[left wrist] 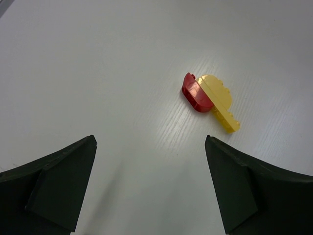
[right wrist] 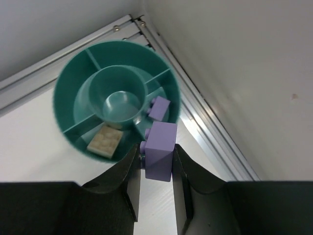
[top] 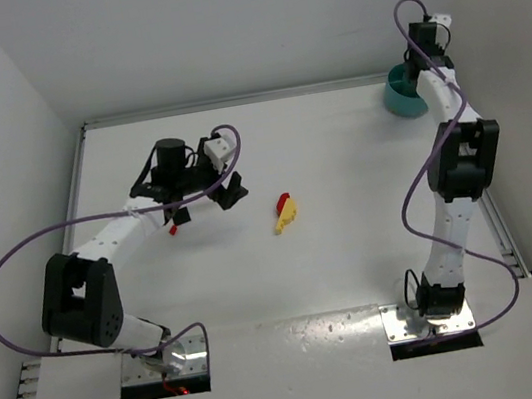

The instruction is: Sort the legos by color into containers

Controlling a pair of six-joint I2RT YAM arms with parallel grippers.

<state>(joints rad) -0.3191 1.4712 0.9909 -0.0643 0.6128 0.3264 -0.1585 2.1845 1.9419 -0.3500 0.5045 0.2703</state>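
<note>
When reading from the left, meet first the left gripper [top: 208,202], well above the white bench [top: 359,276], jaws spread wide with nothing between them. Close by on its near side, a tiny red brick [top: 173,229] lying on the bench. Ahead of those open jaws and apart from them in the wrist view, two pieces touching: a curved red brick [left wrist: 196,93] pressed against a longer yellow brick [left wrist: 221,102], both loose near the bench's middle.

Further right, in the far right corner against the aluminium rail [right wrist: 205,128], find the round teal bowl [right wrist: 62,93], split by dividers into a central round cup [right wrist: 120,105] and a ring of outer compartments. In the ring compartment on the right side of the wrist view, one purple brick [right wrist: 159,107]. In the neighbouring compartment nearer the camera, a pale tan studded brick [right wrist: 104,141].

Over the bowl's near rim, the right gripper [right wrist: 155,161], jaws clamped on a second purple brick [right wrist: 161,147], hanging just beside the compartment with the other purple one.
</note>
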